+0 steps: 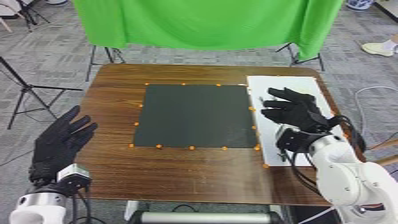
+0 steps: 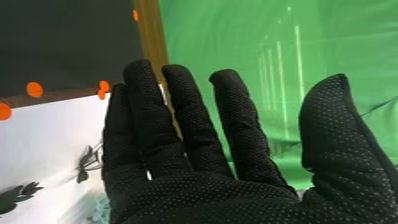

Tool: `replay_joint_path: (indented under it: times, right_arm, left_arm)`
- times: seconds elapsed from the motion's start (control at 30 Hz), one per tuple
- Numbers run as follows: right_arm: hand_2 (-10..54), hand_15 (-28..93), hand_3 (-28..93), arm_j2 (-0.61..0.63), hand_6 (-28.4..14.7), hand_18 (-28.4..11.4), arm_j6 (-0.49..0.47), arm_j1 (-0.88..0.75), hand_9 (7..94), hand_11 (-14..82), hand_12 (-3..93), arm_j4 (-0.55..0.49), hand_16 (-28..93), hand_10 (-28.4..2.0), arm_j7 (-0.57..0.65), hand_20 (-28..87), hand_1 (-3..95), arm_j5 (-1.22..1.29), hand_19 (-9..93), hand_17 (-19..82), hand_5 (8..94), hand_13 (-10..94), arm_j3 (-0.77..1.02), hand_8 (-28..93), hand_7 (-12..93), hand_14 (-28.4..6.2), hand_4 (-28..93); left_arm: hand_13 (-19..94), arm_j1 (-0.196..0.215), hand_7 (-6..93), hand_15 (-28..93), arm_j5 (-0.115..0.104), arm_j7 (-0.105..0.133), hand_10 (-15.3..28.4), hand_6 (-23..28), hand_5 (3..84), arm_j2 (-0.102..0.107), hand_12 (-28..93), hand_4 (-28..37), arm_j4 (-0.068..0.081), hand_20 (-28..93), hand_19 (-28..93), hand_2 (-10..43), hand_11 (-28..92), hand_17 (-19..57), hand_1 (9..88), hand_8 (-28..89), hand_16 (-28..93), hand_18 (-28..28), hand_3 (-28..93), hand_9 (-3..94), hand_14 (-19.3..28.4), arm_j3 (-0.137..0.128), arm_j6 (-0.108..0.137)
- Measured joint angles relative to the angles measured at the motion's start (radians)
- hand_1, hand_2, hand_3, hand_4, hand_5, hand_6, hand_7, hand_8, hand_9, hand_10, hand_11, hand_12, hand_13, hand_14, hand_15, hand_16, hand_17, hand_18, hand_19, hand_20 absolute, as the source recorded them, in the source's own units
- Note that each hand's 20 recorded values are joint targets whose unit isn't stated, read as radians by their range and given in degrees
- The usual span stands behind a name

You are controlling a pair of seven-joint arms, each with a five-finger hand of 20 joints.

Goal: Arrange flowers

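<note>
In the head view my right hand (image 1: 295,109) is over the white sheet (image 1: 280,85) on the table's right side, its fingers spread and holding nothing. The right wrist view has my right hand (image 2: 204,195) with straight fingers and the thumb apart. Dark green leaves (image 2: 13,196) and a small leafy sprig (image 2: 87,162) lie on the white sheet (image 2: 44,135) beside it. Part of the sheet is hidden under the hand and arm. My left hand (image 1: 60,147) stands open at the table's left edge, away from the flowers.
A dark square mat (image 1: 195,116) lies mid-table, with orange dots around its edges. The brown tabletop (image 1: 178,172) extends in front of it. A green cloth (image 1: 204,25) hangs behind the table, with tripod legs (image 1: 27,90) standing at the left.
</note>
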Motion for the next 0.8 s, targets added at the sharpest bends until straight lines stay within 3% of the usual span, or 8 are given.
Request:
replay_joint_path:
  times: [0.1,0.2,0.3,0.43,0.5,0.63,0.8]
  right_arm:
    - [4.3,70,91,-0.013,-5.5,-22.7,-0.010,-0.006,59.3,49.1,15.9,-0.012,10,-19.3,0.049,25,20.9,-0.064,83,21,54.1,59,0.023,-19,31,-16.0,-26]
    - [-1.7,83,89,-0.029,-6.2,-23.9,-0.012,-0.009,61.5,61.6,18.8,-0.059,12,-18.8,0.219,33,25.4,-0.262,93,28,57.1,64,0.035,-20,36,-13.8,-25]
    - [-4.6,86,88,-0.017,-6.9,-24.0,0.021,0.018,62.9,64.1,20.0,-0.106,13,-19.1,0.424,41,27.3,-0.475,93,32,59.0,66,-0.032,-19,38,-12.5,-25]
    - [-5.4,87,86,0.027,-7.2,-24.2,0.045,0.101,64.2,66.0,20.9,-0.117,13,-18.6,0.591,48,29.2,-0.612,93,35,60.2,68,-0.162,-19,40,-11.8,-25]
    - [-5.9,87,86,0.031,-7.3,-24.3,-0.024,0.124,64.9,67.0,21.3,-0.122,13,-18.5,0.658,51,29.9,-0.671,93,37,60.6,69,-0.170,-19,42,-11.4,-24]
    - [-6.4,89,85,0.033,-7.3,-24.5,-0.250,0.145,66.1,68.4,21.9,-0.134,14,-18.4,0.794,55,31.0,-0.887,93,40,61.4,71,-0.174,-18,44,-11.0,-24]
    - [-6.6,89,85,0.062,-7.6,-24.8,-0.276,0.140,67.1,69.1,22.6,-0.149,15,-18.3,0.849,59,31.4,-1.134,93,42,62.3,72,-0.200,-16,46,-10.9,-24]
  left_arm:
    - [25,0.000,13.5,47,0.000,-0.003,19.3,9.2,36.8,0.000,10,-21.7,0.000,0,54,4.4,25,-10.9,23.6,-10,-8,23.1,81,34.4,26.0,0.000,0.000]
    - [25,0.002,13.5,47,0.000,-0.005,19.2,9.2,36.8,0.000,10,-21.7,-0.001,0,54,4.4,25,-10.8,23.6,-10,-8,23.1,81,34.5,26.0,0.000,0.000]
    - [25,0.005,13.5,47,0.000,-0.006,19.3,9.3,36.9,-0.001,10,-21.7,-0.003,0,54,4.4,25,-10.9,23.6,-10,-8,23.1,81,34.5,26.0,-0.001,0.000]
    - [25,0.008,13.5,47,0.000,-0.009,19.3,9.3,36.9,-0.002,10,-21.7,-0.004,0,54,4.5,25,-10.9,23.6,-10,-8,23.1,81,34.5,26.0,-0.002,0.000]
    - [25,0.008,13.4,47,0.001,-0.009,19.3,9.3,36.9,-0.003,10,-21.7,-0.004,0,54,4.5,25,-10.9,23.6,-10,-8,23.1,81,34.5,26.0,-0.003,0.000]
    - [25,0.008,13.5,47,0.001,-0.008,19.2,9.2,36.8,-0.003,10,-21.6,-0.006,0,54,4.5,25,-10.9,23.6,-10,-8,23.1,81,34.5,26.0,-0.004,0.000]
    - [25,0.011,13.5,47,0.001,-0.005,19.3,9.2,36.8,-0.002,10,-21.5,-0.009,-1,54,4.4,25,-10.9,23.6,-10,-8,23.1,81,34.5,26.0,-0.006,0.000]
